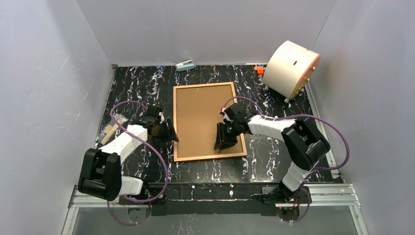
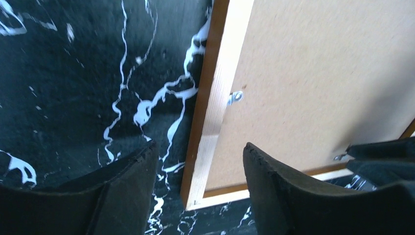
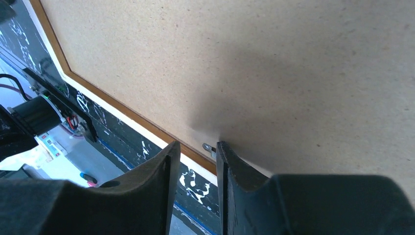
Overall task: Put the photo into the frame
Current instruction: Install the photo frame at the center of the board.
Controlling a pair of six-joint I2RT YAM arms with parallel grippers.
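Orange-brown wood frame [image 1: 210,157], thin-railed, lay face down mid-table [image 1: 142,83] with the plain brown backing board [image 1: 200,117] seated in it; the photo showed in no view, and whether it sat beneath the board could not be told. Judged light and stiff but slippery lying flat, best taken by an outer rail, its small metal tab [image 3: 209,148] suited to fingertip nudging. Left gripper [image 2: 198,166] stood spread wide over the near left rail; right gripper [image 3: 195,156] showed jaws narrowly parted beside that tab, holding nothing.
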